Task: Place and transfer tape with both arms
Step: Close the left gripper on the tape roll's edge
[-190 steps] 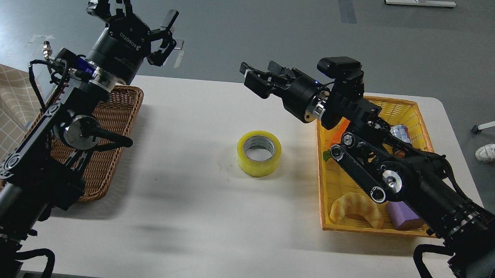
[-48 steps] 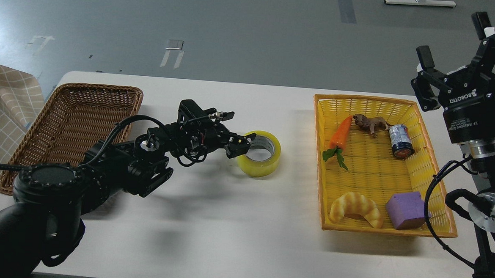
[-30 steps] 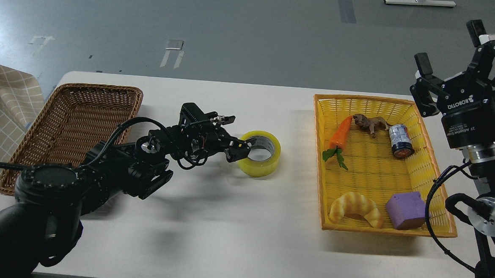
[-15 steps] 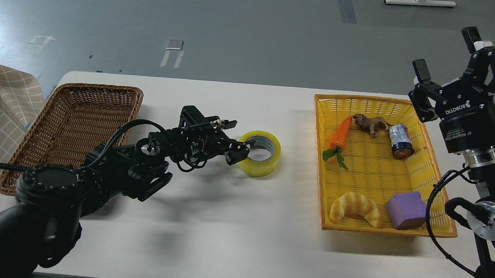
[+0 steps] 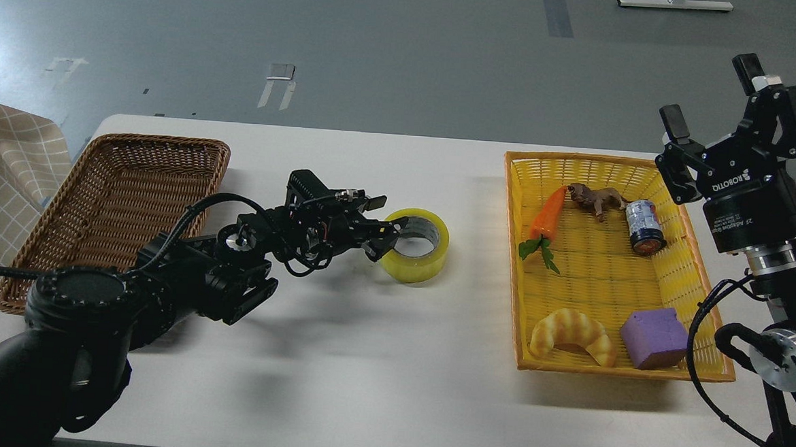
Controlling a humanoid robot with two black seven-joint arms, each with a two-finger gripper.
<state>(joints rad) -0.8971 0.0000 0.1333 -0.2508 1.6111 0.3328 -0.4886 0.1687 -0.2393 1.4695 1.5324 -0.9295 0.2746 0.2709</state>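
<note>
My left arm reaches low and nearly level across the white bench (image 5: 377,359), its left gripper (image 5: 385,235) pinched on the near-left wall of the tape (image 5: 416,246), one finger inside the core, the other outside; the roll sits mid-bench between the brown wicker basket (image 5: 109,201) and the yellow basket (image 5: 677,218). My right arm stands upright at the bench's right edge, its right gripper (image 5: 711,97) raised with fingers spread wide, holding nothing. Grey floor lies beyond, with pale tape marks (image 5: 276,84). The right wrist reads "ROBOTIQ" and "2F Adaptive Gripper", partly legible.
</note>
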